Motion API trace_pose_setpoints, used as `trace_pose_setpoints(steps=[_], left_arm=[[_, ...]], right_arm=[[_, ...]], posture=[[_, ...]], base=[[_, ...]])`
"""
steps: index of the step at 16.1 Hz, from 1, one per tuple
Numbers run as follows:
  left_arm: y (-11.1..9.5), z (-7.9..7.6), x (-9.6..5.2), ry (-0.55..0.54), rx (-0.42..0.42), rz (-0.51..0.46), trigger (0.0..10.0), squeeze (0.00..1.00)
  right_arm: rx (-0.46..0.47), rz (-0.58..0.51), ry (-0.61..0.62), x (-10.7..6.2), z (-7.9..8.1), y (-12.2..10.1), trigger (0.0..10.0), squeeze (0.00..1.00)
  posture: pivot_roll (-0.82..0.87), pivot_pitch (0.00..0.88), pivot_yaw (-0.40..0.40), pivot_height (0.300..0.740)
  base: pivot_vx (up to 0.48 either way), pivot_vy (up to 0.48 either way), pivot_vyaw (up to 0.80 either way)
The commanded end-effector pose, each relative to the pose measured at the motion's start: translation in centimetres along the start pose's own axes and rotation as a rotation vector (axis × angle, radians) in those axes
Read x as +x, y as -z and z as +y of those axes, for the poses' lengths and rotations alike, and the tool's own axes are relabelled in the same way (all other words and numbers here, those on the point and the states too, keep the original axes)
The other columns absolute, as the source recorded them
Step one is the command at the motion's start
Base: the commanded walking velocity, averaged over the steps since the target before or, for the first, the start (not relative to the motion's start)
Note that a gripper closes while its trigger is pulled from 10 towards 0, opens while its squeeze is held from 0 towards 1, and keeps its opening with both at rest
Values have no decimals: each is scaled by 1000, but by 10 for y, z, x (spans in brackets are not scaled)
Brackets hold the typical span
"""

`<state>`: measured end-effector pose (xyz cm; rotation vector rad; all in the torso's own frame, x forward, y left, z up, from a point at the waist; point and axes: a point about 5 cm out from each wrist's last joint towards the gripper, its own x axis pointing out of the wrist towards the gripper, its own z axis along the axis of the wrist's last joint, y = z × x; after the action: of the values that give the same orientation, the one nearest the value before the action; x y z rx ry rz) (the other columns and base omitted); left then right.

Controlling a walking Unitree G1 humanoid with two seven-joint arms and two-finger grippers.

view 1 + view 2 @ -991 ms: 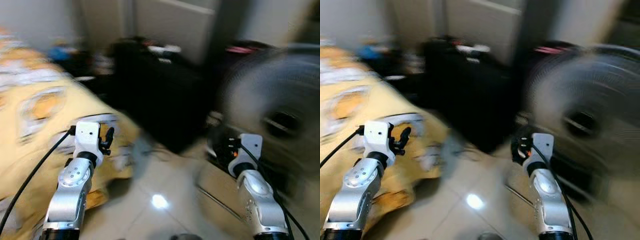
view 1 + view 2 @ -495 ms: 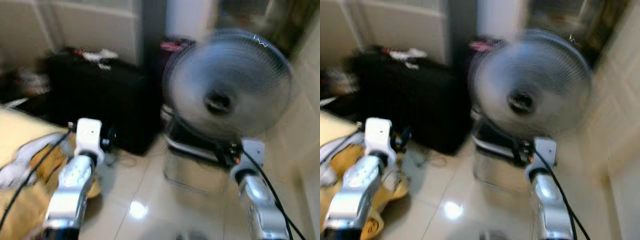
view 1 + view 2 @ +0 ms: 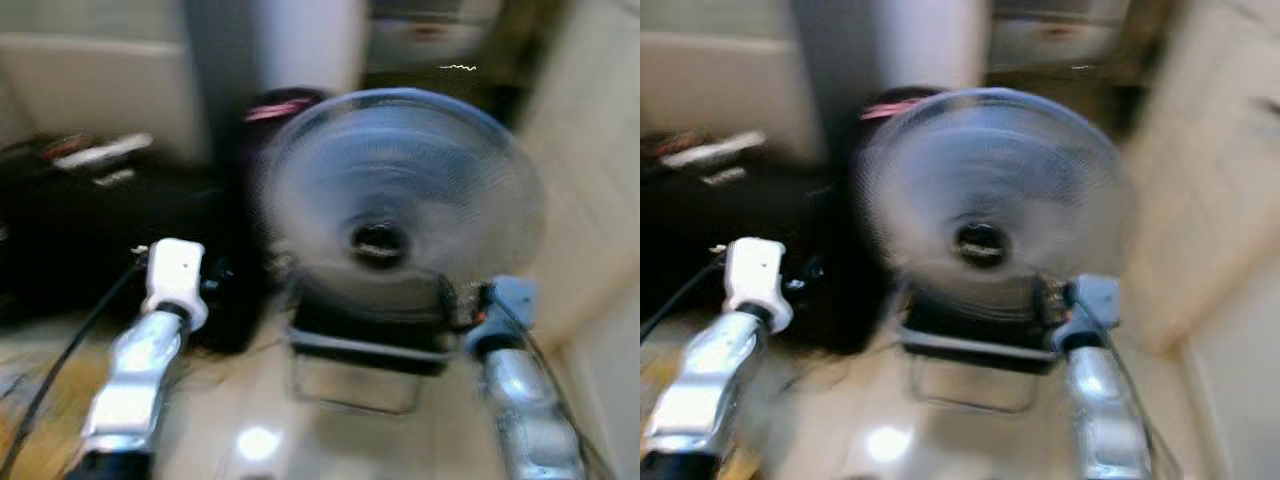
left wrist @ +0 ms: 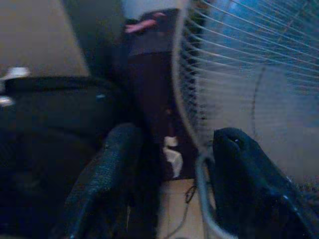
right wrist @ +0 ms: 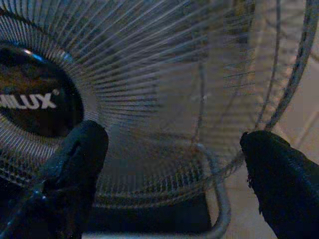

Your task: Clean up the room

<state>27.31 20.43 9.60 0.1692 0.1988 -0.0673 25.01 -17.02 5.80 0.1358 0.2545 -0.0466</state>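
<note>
A large grey floor fan [image 3: 385, 215] with a round wire grille stands straight ahead on a metal wire stand [image 3: 355, 385]; the head views are blurred. My left gripper [image 4: 172, 149] is open and empty, with the fan's grille rim and a dark cabinet beyond its fingers [image 4: 107, 169]. My right gripper [image 5: 174, 144] is open and empty too, held close in front of the fan grille [image 5: 149, 84] and its black hub. In the head views both arms are raised, the left wrist [image 3: 172, 275] left of the fan, the right wrist [image 3: 495, 305] at its lower right.
A low black piece of furniture [image 3: 90, 230] with small items on top stands to the left. Something pink [image 3: 280, 105] lies on a dark unit behind the fan. A pale wall [image 3: 590, 180] closes the right side. The glossy tiled floor [image 3: 258, 440] lies below.
The whole view has swung to the right: the yellow bedding has almost left the picture and the fan now sits in the middle. Both arms hold the same pose.
</note>
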Motion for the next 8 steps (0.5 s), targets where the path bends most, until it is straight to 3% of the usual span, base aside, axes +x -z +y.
trace_pose_setpoints(steps=[1,4,6,8], left_arm=[[-2,-6,2,24,5,-10,10000,0],[-1,-2,2,12,8,-15,10000,0],[4,4,-6,5,8,-21,10000,0],[4,4,-6,10,15,-21,10000,0]], right_arm=[[5,-12,8,-1,-7,-2,10000,0],[-3,-20,-35,-2,-3,-3,10000,0],[-72,-33,-62,-3,-3,-5,10000,0],[-82,-32,-62,-3,-3,-6,10000,0]], posture=[[-160,0,30,740],[-159,0,27,740],[-144,0,16,740],[-142,0,15,740]], base=[[0,0,0],[0,0,0],[0,0,0],[0,0,0]])
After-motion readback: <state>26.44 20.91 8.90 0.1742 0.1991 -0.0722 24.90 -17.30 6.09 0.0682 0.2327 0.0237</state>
